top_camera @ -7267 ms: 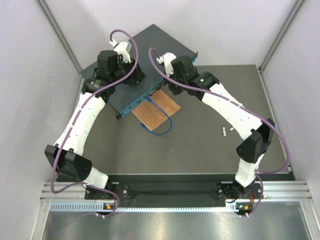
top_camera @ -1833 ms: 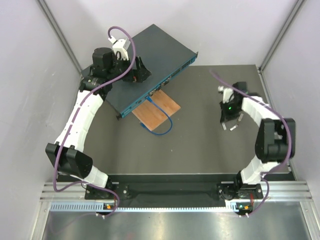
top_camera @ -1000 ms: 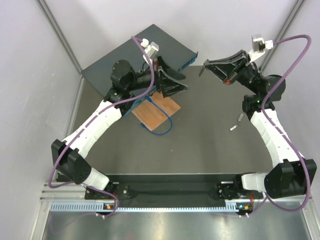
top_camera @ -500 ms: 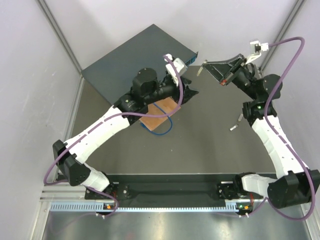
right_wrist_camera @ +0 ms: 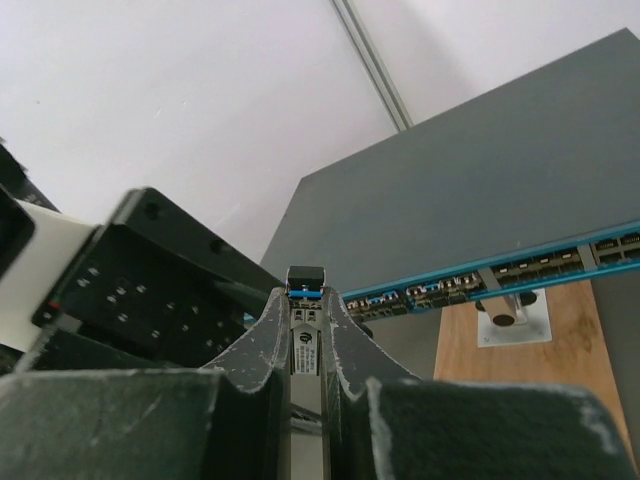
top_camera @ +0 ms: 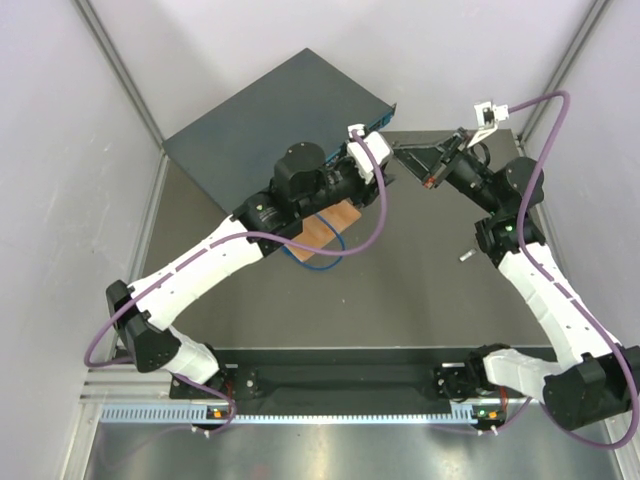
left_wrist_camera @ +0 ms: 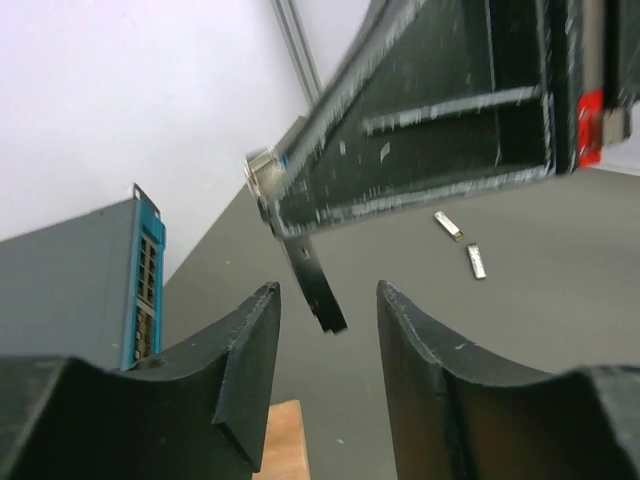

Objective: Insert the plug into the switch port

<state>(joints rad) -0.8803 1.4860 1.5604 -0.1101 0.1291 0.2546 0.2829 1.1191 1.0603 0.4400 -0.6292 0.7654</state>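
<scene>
Between the right gripper's (right_wrist_camera: 306, 308) clenched fingers sits a slim metal plug (right_wrist_camera: 305, 345) with a blue tab at its tip, held in the air, apart from the ports. Facing it, the left gripper (left_wrist_camera: 328, 295) is partly open and holds nothing; the plug hangs just beyond its gap. Below lies a dark grey tabletop (top_camera: 400, 290), closed in by pale walls (top_camera: 60, 150). At the far left the switch (top_camera: 270, 120) lies flat and diagonal, its port face toward a wooden board (top_camera: 325, 222) with a blue cable (top_camera: 320, 263) looped beside it. The left wrist view makes out two small metal pieces (left_wrist_camera: 449, 225) near each other on the tabletop, a mere speck from overhead. Only the right wrist view shows the port row closely.
</scene>
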